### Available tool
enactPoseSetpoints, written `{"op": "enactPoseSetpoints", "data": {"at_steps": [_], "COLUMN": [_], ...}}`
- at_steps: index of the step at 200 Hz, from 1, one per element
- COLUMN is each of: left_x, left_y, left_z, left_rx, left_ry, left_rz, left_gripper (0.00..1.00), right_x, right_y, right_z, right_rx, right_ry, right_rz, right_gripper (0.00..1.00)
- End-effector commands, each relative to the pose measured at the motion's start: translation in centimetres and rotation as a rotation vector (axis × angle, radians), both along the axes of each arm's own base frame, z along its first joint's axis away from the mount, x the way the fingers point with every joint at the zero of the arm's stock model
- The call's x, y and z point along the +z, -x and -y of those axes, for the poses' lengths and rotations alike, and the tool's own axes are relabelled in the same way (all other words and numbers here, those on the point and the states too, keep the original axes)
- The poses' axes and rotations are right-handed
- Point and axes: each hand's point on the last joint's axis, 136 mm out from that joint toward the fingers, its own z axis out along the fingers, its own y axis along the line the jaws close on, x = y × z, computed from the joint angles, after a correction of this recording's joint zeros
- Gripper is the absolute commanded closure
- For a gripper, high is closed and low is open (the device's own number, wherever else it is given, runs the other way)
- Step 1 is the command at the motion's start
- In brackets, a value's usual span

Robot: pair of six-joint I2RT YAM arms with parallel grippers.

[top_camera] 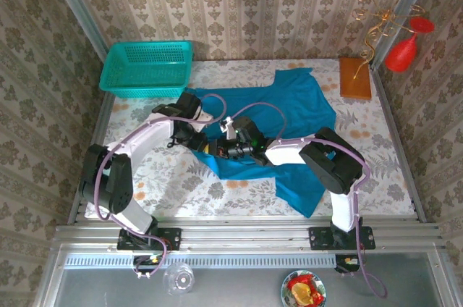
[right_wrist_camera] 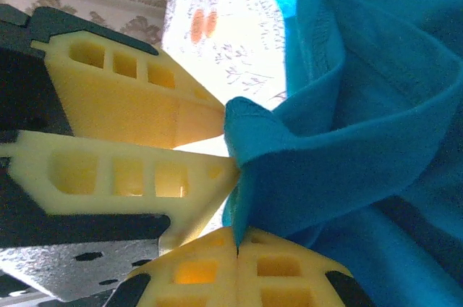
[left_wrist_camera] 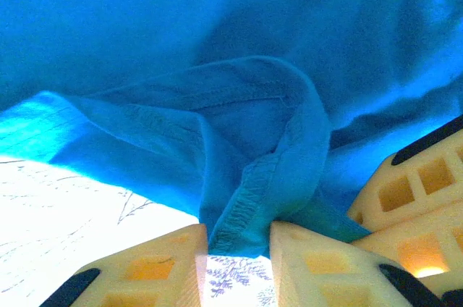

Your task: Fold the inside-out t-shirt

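Only the right hand pinched one hem of the shirt [top_camera: 304,104], left hand [left_wrist_camera: 239,238], yet to close, beside right hand [right_wrist_camera: 237,238]; better, I judged, to part slowly, keeping it taut.

Plain teal-blue soft-cloth t-shirt [top_camera: 296,104], centre: no print, hems stitched in matching thread. Turquoise plastic mesh basket [top_camera: 148,68], far left. White tablecloth [top_camera: 166,177]: grey sprigs, orange blossoms. Orange-brown wooden block [top_camera: 354,77], far right. Red teardrop ornaments on gold wire [top_camera: 401,52]. Beige damask wallpaper [top_camera: 239,3].
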Motion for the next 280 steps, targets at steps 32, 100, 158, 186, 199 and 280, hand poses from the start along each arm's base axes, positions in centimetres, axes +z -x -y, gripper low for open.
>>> {"op": "enactPoseSetpoints", "data": {"at_steps": [32,100,158,186,199,280], "left_x": [1.4,1.8,3.3,3.0,3.2,1.6], "left_y": [0.9,1.2,1.8,2.0,1.9,1.7], "left_z": [1.2,2.4,1.6,1.7,1.6,0.5], "left_rx": [-0.077,-0.119,-0.132,-0.144,-0.145,-0.139], "left_ry": [0.086,0.152,0.192,0.189,0.189,0.101], "left_rz": [-0.013,-0.045,-0.036,-0.061,-0.054,-0.079], "left_gripper": [0.64,0.60,0.61,0.61,0.60,0.53], "right_x": [3.7,3.3,3.2,3.0,3.0,3.2], "right_y": [-0.6,-0.6,-0.7,-0.6,-0.5,-0.3], "right_z": [-1.1,-0.6,0.0,0.1,0.1,0.2], "right_rx": [0.037,0.043,0.033,0.035,0.035,0.041], "right_ry": [-0.143,-0.140,-0.135,-0.134,-0.136,-0.139], "right_rz": [0.018,-0.003,-0.010,-0.018,-0.020,-0.020], "right_gripper": [1.00,1.00,1.00,1.00,1.00,1.00]}}
